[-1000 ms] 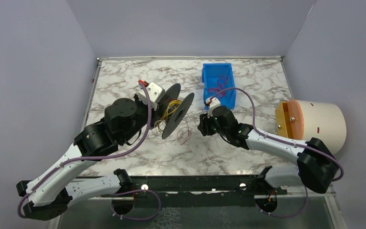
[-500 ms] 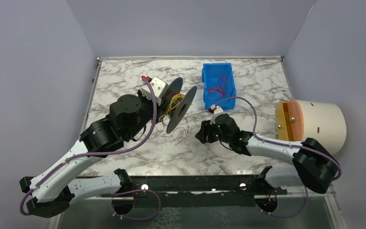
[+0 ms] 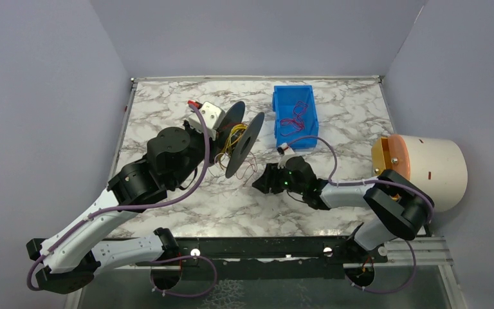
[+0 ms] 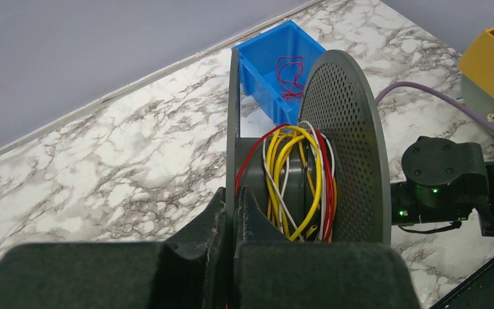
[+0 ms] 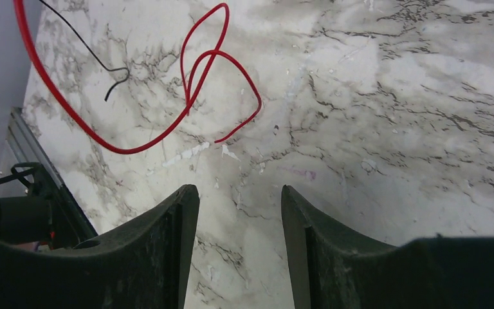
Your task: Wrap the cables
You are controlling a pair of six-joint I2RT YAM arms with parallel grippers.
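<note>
A dark grey spool (image 3: 239, 144) is held on edge above the table. Yellow, red and white cables (image 4: 296, 180) are wound on its hub between the two flanges. My left gripper (image 4: 233, 193) is shut on the spool's left flange (image 4: 233, 122). A loose red cable (image 5: 193, 84) trails from the spool and lies in loops on the marble, just ahead of my right gripper (image 5: 239, 190). That gripper is open, low over the table, with nothing between its fingers. From above, the right gripper (image 3: 259, 182) sits just right of the loose cable (image 3: 249, 171). More red cables (image 3: 292, 122) lie in the blue bin.
The blue bin (image 3: 276, 103) stands at the back centre. A cream cylinder with an orange lid (image 3: 424, 164) lies at the right edge. A thin black wire (image 5: 112, 80) hangs near the red loop. A black rail (image 3: 264, 248) runs along the near edge.
My right gripper has moved left and nearer, toward the loose red cable, and its jaws have widened a little. The left arm shifted the spool slightly toward the back, then held still.
</note>
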